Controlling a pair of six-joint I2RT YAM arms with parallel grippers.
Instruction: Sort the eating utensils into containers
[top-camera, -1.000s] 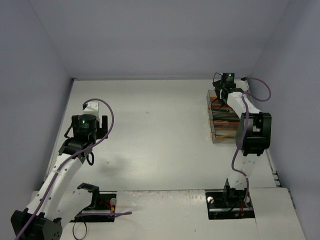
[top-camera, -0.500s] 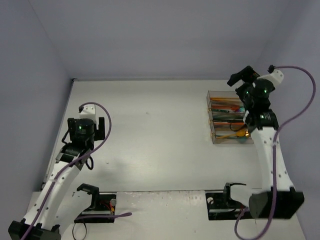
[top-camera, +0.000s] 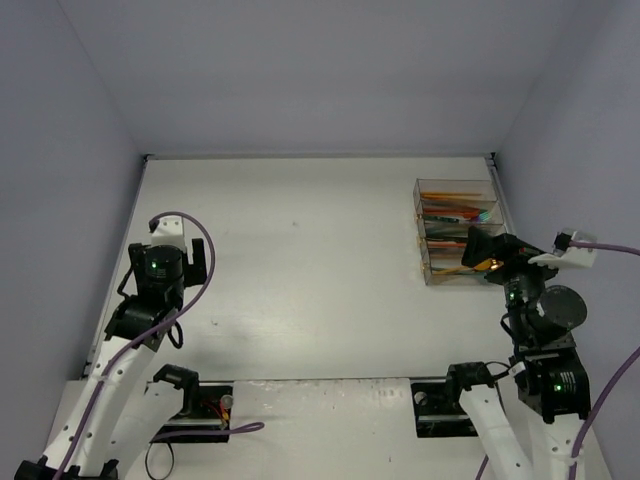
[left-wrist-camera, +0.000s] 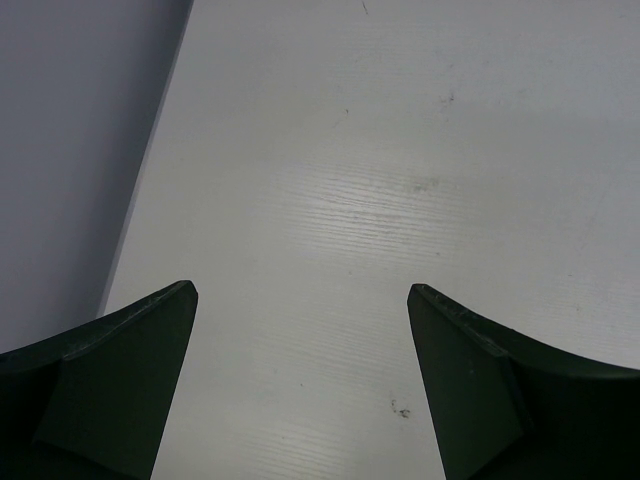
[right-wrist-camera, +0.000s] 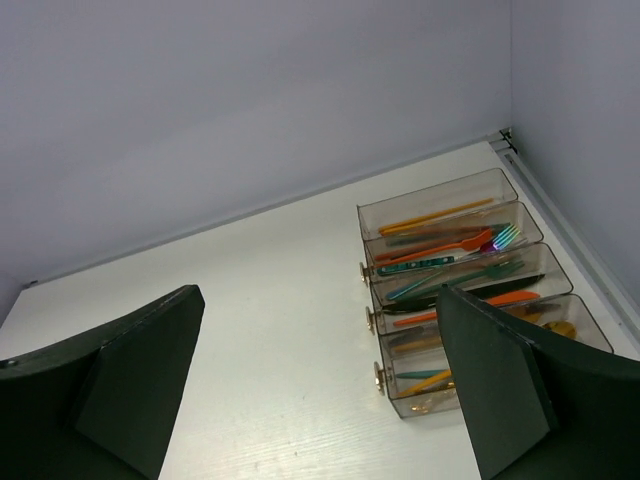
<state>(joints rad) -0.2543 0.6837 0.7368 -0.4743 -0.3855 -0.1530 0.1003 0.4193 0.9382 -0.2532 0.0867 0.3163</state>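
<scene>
Both my jaws are open, nothing held. Every one of the eating utensils (right-wrist-camera: 440, 247) I can see is already in the containers (top-camera: 455, 183) at the far right of the table (top-camera: 300, 260). The containers lie ahead and right of my right jaws, with the utensils' long axes running left-right along them. My right jaws are much nearer, my left jaws well apart over bare table. A second ago the right jaws were over the containers; now they're pulled back. Sorting looks done.

White table (top-camera: 300, 260) enclosed by pale lavender walls (top-camera: 300, 70).
</scene>
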